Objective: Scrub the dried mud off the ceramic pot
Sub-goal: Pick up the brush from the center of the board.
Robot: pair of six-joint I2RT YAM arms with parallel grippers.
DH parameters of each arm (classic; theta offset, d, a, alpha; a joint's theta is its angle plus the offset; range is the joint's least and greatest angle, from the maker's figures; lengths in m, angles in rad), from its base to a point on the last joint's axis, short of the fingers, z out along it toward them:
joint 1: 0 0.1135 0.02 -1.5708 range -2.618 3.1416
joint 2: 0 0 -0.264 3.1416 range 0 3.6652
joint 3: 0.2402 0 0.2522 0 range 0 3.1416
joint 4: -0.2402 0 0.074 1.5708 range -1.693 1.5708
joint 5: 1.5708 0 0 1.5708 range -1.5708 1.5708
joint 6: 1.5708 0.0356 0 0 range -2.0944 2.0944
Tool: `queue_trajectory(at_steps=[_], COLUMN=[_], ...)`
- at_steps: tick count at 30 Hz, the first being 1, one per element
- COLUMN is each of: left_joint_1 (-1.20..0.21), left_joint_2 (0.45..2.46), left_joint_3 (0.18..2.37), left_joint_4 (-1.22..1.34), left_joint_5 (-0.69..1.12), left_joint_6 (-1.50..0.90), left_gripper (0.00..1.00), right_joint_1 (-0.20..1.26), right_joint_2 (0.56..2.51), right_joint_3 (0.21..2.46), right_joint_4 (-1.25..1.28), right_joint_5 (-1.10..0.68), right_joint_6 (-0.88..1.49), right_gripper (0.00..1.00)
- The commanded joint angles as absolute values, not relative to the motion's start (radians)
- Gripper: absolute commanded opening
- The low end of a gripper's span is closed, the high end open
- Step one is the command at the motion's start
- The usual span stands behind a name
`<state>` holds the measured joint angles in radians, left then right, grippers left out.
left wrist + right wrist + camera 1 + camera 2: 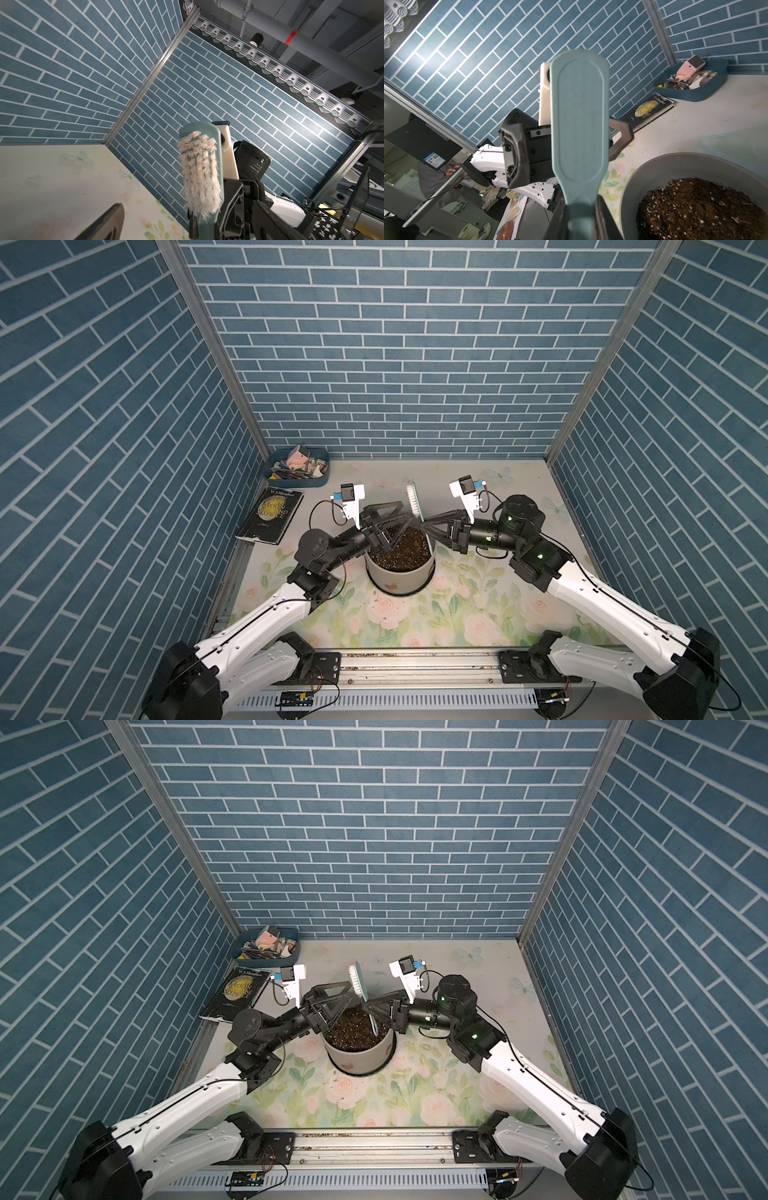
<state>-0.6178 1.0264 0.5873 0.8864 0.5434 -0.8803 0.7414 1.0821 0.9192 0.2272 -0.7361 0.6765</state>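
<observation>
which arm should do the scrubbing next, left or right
Right, probably. The right gripper is clamped on the brush handle above the ceramic pot, while the left gripper stands open and empty beside the brush.

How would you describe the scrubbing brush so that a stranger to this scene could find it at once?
Start at the grey ceramic pot of soil in the middle of the floral table. Just above its far rim, the brush stands almost upright, its handle clamped in the right hand. Nothing else nearby is pale teal with white bristles.
</observation>
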Motion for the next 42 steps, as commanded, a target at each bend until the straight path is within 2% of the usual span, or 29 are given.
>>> queue_trajectory(at_steps=[1, 7, 14, 23, 29, 34, 37, 38, 39, 40, 42], left_joint_1=[-0.612, -0.612, -0.611, -0.612, -0.611, -0.611, -0.611, -0.611, -0.611, -0.611, -0.611], left_joint_2=[1.053, 1.076, 1.112, 1.12, 1.12, 1.111, 1.094, 1.084, 1.075, 1.066, 1.058], left_joint_3=[0.604, 0.618, 0.641, 0.645, 0.654, 0.651, 0.658, 0.664, 0.673, 0.683, 0.71], left_joint_4=[1.0, 1.012, 1.035, 1.013, 0.977, 0.946, 0.87, 0.821, 0.764, 0.702, 0.573], left_joint_5=[0.624, 0.625, 0.661, 0.649, 0.632, 0.6, 0.534, 0.491, 0.433, 0.361, 0.227], left_joint_6=[-0.913, -0.917, -0.94, -0.94, -0.937, -0.931, -0.907, -0.895, -0.886, -0.88, -0.893], left_gripper=[1.0, 0.99, 0.9, 0.59, 0.26, 0.03, 0.0, 0.0, 0.0, 0.0, 0.0], right_joint_1=[0.739, 0.747, 0.757, 0.77, 0.773, 0.772, 0.773, 0.774, 0.777, 0.784, 0.817], right_joint_2=[1.083, 1.103, 1.127, 1.15, 1.16, 1.164, 1.163, 1.159, 1.153, 1.142, 1.113], right_joint_3=[0.925, 0.924, 0.905, 0.891, 0.887, 0.888, 0.901, 0.917, 0.936, 0.957, 0.996], right_joint_4=[0.284, 0.306, 0.318, 0.328, 0.339, 0.336, 0.296, 0.255, 0.201, 0.131, -0.009], right_joint_5=[-0.788, -0.807, -0.807, -0.795, -0.781, -0.763, -0.728, -0.685, -0.637, -0.527, -0.284], right_joint_6=[0.71, 0.723, 0.735, 0.741, 0.746, 0.744, 0.717, 0.684, 0.647, 0.607, 0.535], right_gripper=[0.0, 0.0, 0.0, 0.0, 0.0, 0.0, 0.0, 0.06, 0.17, 0.42, 0.75])
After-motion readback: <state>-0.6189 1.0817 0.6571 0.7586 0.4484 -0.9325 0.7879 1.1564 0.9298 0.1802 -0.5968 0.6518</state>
